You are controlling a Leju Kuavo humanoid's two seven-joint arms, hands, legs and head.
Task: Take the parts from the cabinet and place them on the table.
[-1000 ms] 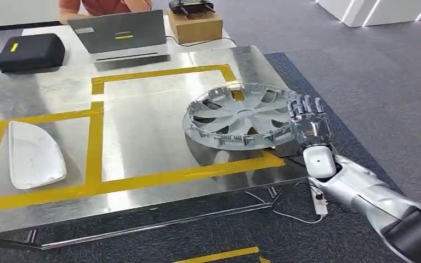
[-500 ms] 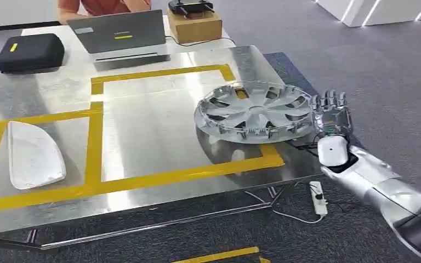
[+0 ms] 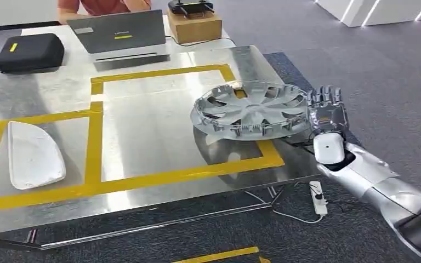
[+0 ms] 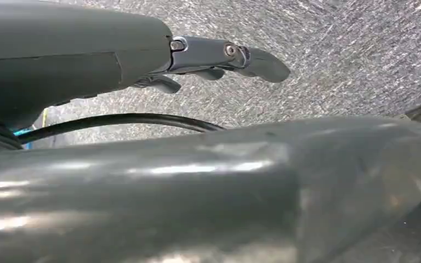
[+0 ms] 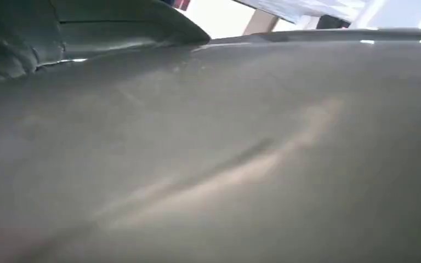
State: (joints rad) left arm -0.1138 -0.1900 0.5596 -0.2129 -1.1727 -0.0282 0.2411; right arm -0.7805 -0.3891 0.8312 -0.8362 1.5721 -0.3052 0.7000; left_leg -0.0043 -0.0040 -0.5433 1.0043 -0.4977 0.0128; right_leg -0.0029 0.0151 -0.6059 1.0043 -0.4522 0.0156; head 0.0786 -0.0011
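Since half a second before, the wheel cover (image 3: 250, 111) had shifted slightly back toward the table's left side and risen at its right-hand rim; a second before, it had sat lower and nearer the front edge. The right hand (image 3: 326, 116) had moved with it, which indicated the part was being carried and positioned, not yet released. In the inspector's judgement the placement step was under way but incomplete.

The table (image 3: 142, 137), a metal-topped surface marked with yellow tape (image 3: 94, 143), carried the wheel cover near its right edge, over the right-hand corner of the larger taped rectangle. The cover was tilted, its right rim raised at the hand and its left rim low toward the tabletop; whether that rim touched the surface could not be told. Being round, it had no long axis; its ribbed inner side and clips faced upward and toward the front edge.

A white curved part (image 3: 34, 154) lay flat near the left edge, inside the smaller taped area, its long axis running from back to front.

The right hand held the cover's right rim, fingers upright against it. The left hand (image 4: 219, 57), seen in the left wrist view, hung over carpet with nothing in it, fingers partly extended.
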